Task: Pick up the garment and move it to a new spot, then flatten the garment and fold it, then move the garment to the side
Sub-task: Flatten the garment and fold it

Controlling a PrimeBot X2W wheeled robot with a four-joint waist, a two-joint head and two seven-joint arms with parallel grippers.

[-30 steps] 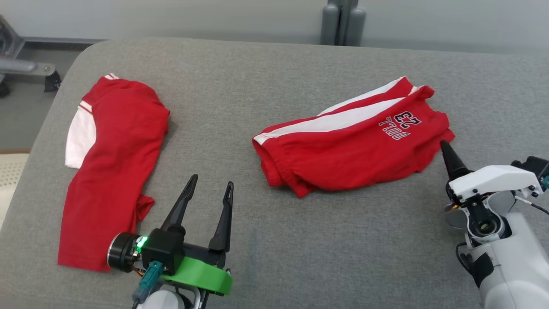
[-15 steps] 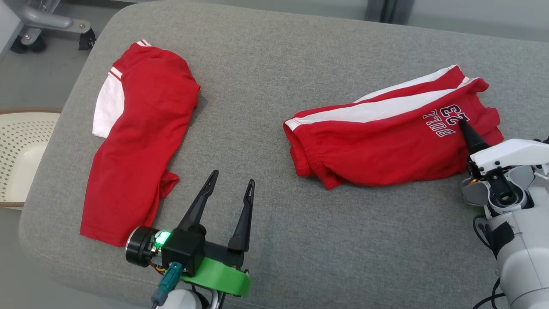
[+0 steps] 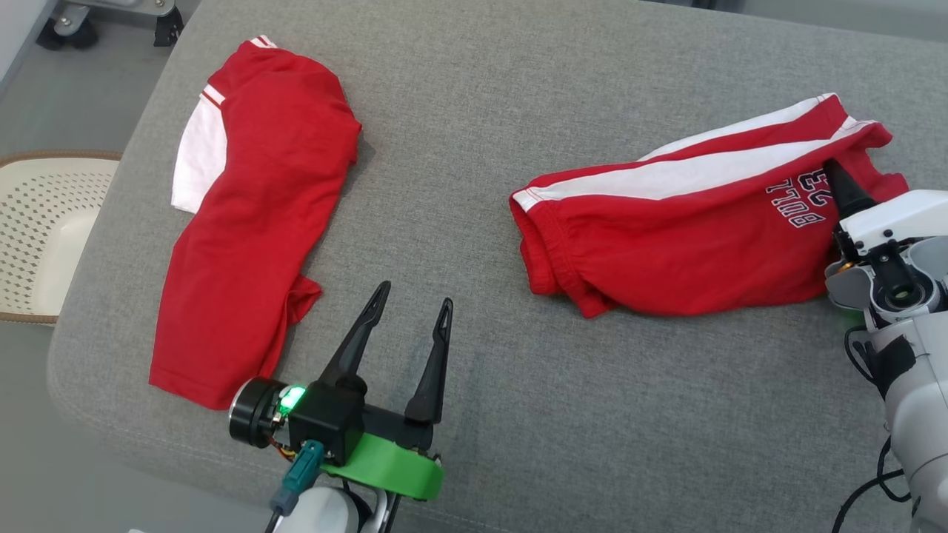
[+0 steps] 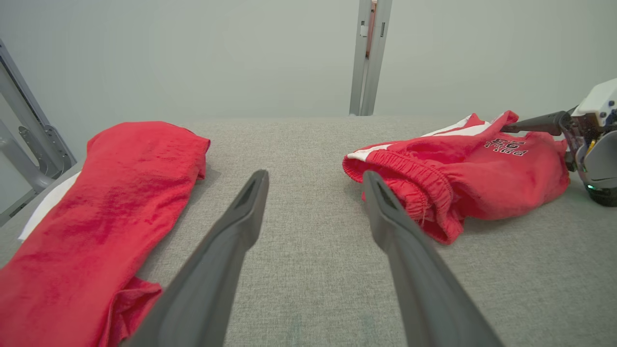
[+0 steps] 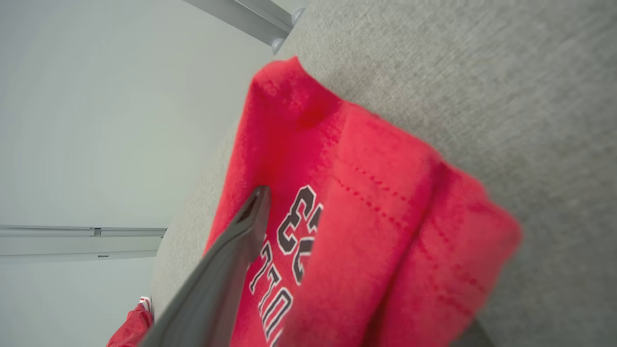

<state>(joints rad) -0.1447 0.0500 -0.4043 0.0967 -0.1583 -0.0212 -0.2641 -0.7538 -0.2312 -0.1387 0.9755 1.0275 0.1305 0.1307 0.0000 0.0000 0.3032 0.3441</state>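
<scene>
The whole head view is being shifted by a camera move, so a basket (image 3: 44,237) is being brought into the left edge of the frame; the cloths are not being moved on the cushion (image 3: 518,429). The real change is being made at the right edge. The right gripper (image 3: 835,178), whose tip was just beside the lower right corner of the shorts (image 3: 689,244) a second ago, is being pushed on over the black lettering. Its jaws are being kept spread.

In the right wrist view one finger is being shown above the print. A thick fold of the leg hem is being taken in between it and the other finger, which is mostly hidden by the cloth. Nothing is being pinched yet.

The shorts are being left crumpled at the centre right of the head view, well apart from the shirt (image 3: 252,222) at the upper left. The left gripper (image 3: 415,294) is being held spread at the lower middle, over bare cushion between the two cloths and touching neither.

By this, a pick-up is being prepared: the hem is being straddled, and a closing of the right jaws is probably being called for before any lifting.
</scene>
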